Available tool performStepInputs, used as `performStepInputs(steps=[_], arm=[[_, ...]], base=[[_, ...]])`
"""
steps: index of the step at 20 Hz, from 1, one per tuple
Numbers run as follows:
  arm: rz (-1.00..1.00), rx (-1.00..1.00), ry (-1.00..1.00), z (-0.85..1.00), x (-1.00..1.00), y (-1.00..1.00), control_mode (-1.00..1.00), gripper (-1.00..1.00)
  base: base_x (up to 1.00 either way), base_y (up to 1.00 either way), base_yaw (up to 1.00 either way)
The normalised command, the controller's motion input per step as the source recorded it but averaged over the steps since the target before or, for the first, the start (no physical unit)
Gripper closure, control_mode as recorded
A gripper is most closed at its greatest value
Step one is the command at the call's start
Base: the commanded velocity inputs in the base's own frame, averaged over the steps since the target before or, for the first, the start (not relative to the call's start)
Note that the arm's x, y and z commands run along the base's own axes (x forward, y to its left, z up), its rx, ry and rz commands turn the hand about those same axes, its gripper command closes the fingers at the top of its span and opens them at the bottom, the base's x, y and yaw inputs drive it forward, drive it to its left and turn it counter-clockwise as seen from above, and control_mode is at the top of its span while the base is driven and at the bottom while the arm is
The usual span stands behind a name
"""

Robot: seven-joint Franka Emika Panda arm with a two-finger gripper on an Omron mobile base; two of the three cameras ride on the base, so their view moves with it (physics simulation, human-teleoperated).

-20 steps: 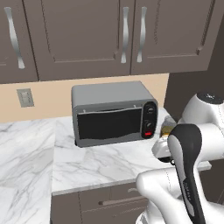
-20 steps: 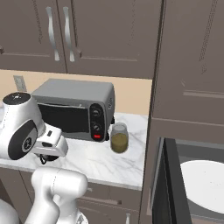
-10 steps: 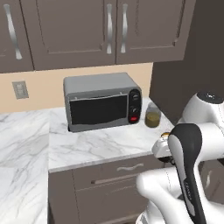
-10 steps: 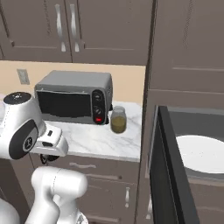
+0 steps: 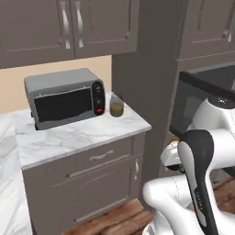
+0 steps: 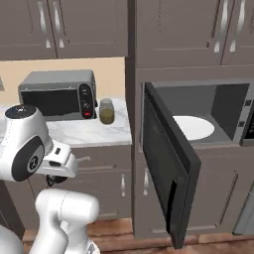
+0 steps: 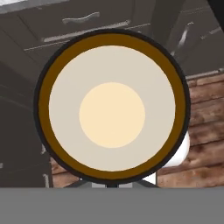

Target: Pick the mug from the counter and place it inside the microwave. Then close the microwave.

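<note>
Left base view: we see the jar (image 5: 116, 106) by the toaster oven (image 5: 64, 97) on the counter (image 5: 73, 133).

Right base view: microwave (image 6: 211, 119) door (image 6: 168, 161) hangs open; swinging in could clip it.

Hand view: mug (image 7: 112, 108) sits in the closed tool, over the floor (image 7: 201, 131); a slip drops it.

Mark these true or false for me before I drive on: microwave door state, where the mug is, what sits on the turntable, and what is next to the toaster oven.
1. The microwave door stands open. True.
2. The mug is on the counter. False: it is off the counter, right in front of the hand camera, in the shut gripper.
3. The turntable plate is bare. True.
4. A kettle stands beside the toaster oven. False: a lidded olive-yellow jar stands there.
</note>
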Motion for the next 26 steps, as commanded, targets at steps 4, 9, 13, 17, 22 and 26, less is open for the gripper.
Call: performStepInputs(steps=[4,9,13,17,22,26], arm=[[0.00,0.00,0.00,0.00,0.00,0.00,1.00,1.00],[0.00,0.00,0.00,0.00,0.00,0.00,1.00,1.00],[0.00,0.00,0.00,0.00,0.00,0.00,1.00,1.00],[0.00,0.00,0.00,0.00,0.00,0.00,1.00,1.00],[0.00,0.00,0.00,0.00,0.00,0.00,1.00,1.00],[0.00,0.00,0.00,0.00,0.00,0.00,1.00,1.00]], base=[[-0.81,-0.02,-0.58],[-0.79,-0.29,-0.59],[-0.59,-0.64,-0.52],[-0.27,-0.73,-0.38],[0.11,-0.91,-0.21],[0.69,-0.75,-0.01]])
